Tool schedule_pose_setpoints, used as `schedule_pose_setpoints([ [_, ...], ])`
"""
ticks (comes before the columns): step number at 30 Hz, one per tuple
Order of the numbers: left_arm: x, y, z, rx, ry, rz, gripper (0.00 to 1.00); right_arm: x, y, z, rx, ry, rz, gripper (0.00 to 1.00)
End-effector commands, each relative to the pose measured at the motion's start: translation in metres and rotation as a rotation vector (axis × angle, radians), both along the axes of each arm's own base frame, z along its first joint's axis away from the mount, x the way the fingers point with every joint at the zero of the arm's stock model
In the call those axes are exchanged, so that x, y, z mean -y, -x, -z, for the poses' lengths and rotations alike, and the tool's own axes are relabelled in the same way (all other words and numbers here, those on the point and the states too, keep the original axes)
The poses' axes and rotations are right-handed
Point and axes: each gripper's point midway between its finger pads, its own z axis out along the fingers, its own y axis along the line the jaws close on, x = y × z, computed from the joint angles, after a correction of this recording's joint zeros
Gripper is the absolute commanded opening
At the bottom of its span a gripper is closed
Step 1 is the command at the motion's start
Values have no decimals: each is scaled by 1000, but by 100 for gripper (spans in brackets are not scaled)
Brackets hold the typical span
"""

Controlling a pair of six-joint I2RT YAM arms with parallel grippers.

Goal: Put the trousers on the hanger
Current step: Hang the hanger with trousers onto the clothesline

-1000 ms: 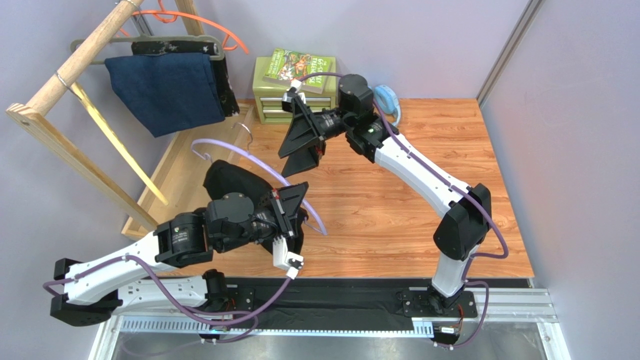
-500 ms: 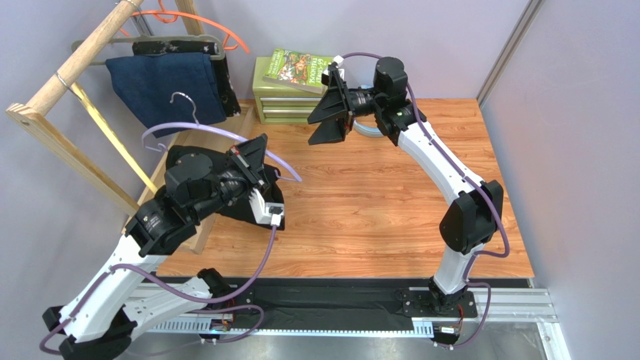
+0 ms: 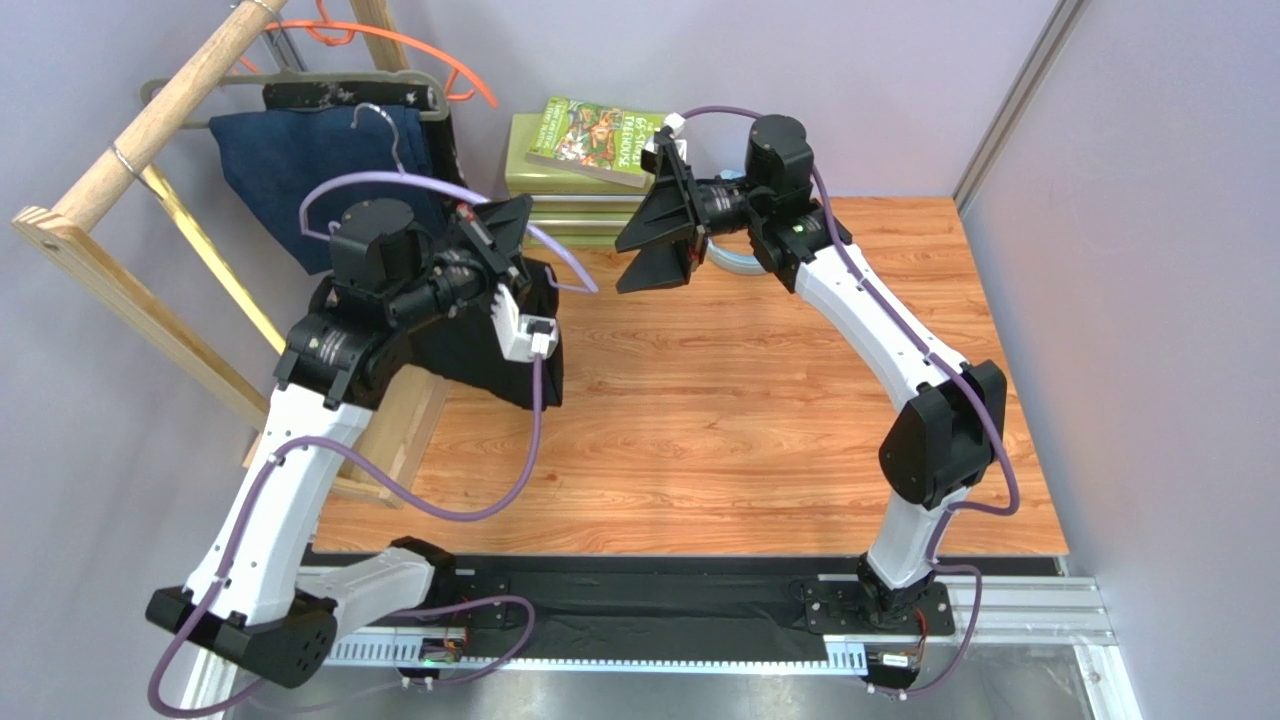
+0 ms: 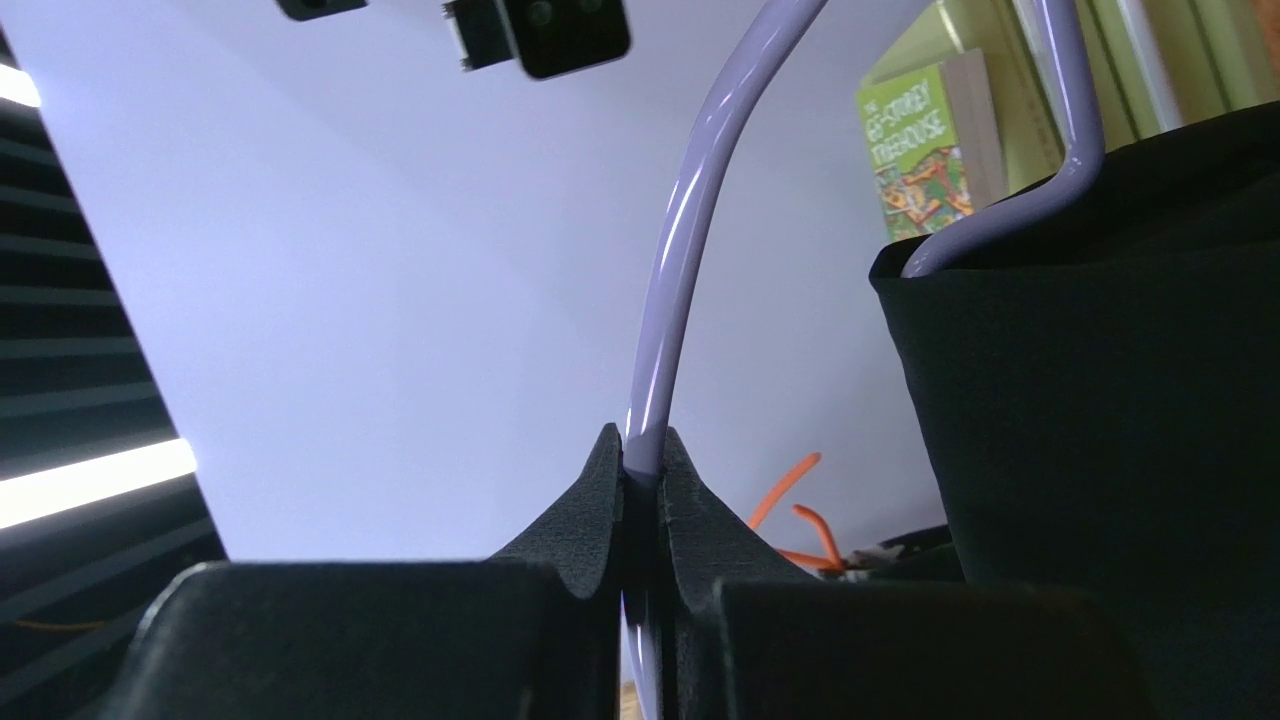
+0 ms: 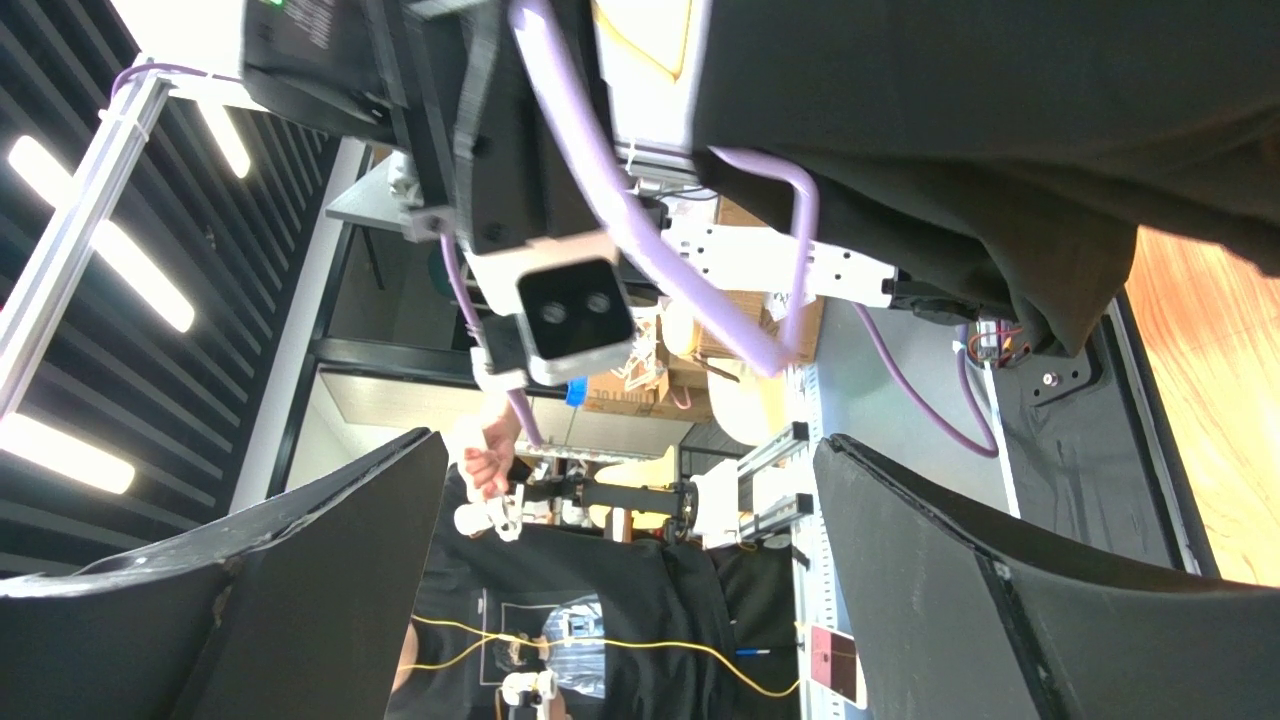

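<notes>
Open wooden tabletop (image 3: 721, 435) spans centre and right. Crowding upper left: slanted wooden rack (image 3: 166, 98), navy blue cloth (image 3: 271, 165), black fabric trousers (image 3: 466, 338); green drawer box (image 3: 529, 192) upper centre.

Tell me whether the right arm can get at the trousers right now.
Probably yes. The right gripper is open and faces the trousers, which hang on the hanger clamped in the left gripper; nothing stands between them.
</notes>
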Motion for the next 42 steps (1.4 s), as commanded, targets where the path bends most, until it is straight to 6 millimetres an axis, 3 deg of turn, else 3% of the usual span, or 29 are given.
schedule_pose_setpoints([
  [1,10,9,-76,266,16,88,0,10,14,-17,54,-23,-15,100],
  [5,6,-9,-87,265,27,59,0,11,15,-17,54,-23,-18,100],
  [6,0,-10,-100,286,41,41,0,11,15,-17,54,-23,-18,100],
  [11,-13,-22,-122,339,65,7,0,11,15,-17,52,-23,-17,100],
  [31,-78,-74,-163,370,164,-187,0,10,12,-11,40,-16,-5,100],
  [32,-85,-73,-175,390,177,-206,0,10,12,-11,43,-17,-6,100],
  [35,-93,-80,-185,379,220,-225,0,10,13,-11,41,-17,-5,100],
  [42,-107,-91,-181,357,238,-258,0,10,12,-11,43,-17,-3,100],
])
